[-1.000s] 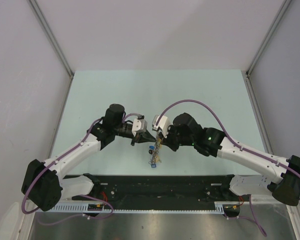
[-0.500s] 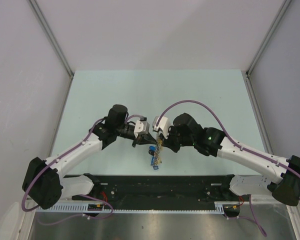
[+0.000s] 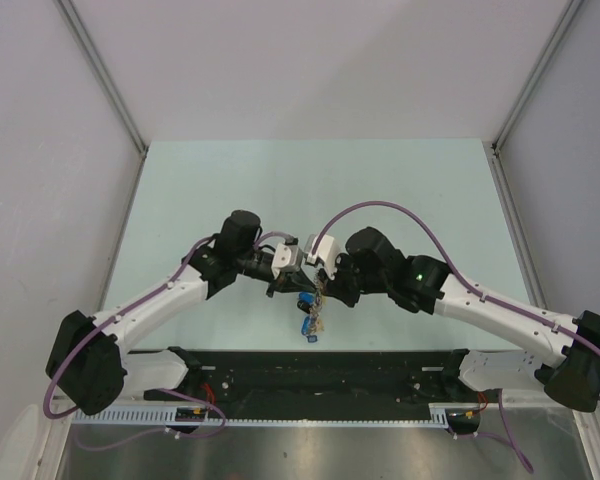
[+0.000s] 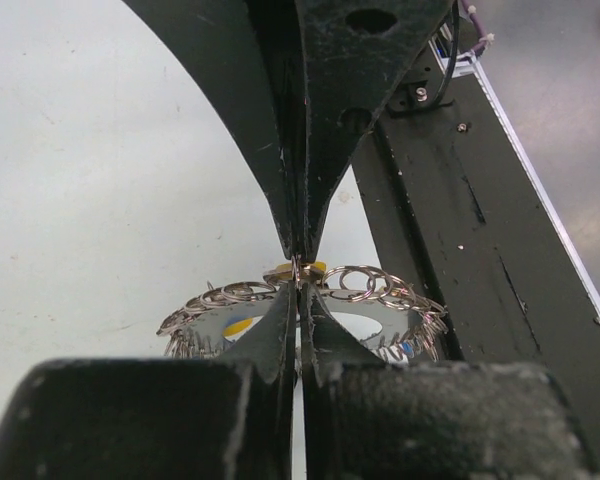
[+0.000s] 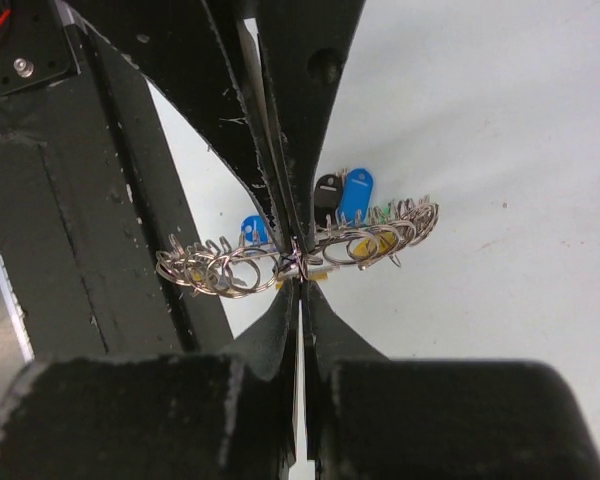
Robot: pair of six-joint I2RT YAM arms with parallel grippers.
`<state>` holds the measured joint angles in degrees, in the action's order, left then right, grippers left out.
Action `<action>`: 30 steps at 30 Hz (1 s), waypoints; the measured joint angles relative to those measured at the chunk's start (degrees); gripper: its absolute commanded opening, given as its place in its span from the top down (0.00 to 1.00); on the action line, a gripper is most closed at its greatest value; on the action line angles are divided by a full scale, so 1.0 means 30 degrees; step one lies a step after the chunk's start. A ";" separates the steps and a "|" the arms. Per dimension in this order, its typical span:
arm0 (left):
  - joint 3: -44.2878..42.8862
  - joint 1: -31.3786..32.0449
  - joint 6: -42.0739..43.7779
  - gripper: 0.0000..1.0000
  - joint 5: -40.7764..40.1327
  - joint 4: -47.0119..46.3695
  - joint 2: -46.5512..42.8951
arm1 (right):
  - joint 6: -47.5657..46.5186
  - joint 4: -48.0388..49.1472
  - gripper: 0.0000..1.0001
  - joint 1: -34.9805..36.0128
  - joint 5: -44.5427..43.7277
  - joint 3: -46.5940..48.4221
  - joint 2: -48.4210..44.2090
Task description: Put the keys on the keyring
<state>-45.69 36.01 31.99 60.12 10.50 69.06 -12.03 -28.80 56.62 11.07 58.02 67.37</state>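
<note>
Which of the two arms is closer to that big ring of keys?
Right, barely. The right end effector is shut on the keyring; the left end effector, shut too, meets it tip to tip at the rim.

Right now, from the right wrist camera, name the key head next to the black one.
The larger blue head, directly right of the black head; the other blue head sits apart, farther left.

left end effector (image 3: pixel 303 284) barely shifted, tips still meeting keyring (image 3: pixel 315 306)
</note>
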 measured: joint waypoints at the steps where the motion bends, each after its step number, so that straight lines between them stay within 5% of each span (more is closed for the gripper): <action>1: -0.0044 0.0080 0.0000 1.00 0.0000 0.0015 0.0058 | 0.0007 0.0102 1.00 0.0000 0.0036 0.0000 0.0000; 25: -0.0692 0.0503 -0.0015 1.00 -0.0707 0.0401 0.0160 | 0.0080 -0.0036 1.00 -0.0036 -0.0372 0.0000 -0.0561; 30: -0.0670 0.0590 -0.0277 1.00 -0.1035 0.0357 0.0036 | 0.0168 0.0182 0.65 -0.0044 -0.0583 0.0000 -0.0758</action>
<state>-47.70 37.78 31.16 57.01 11.57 69.17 -11.53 -28.25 56.49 9.32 58.02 65.10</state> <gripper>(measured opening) 0.008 0.200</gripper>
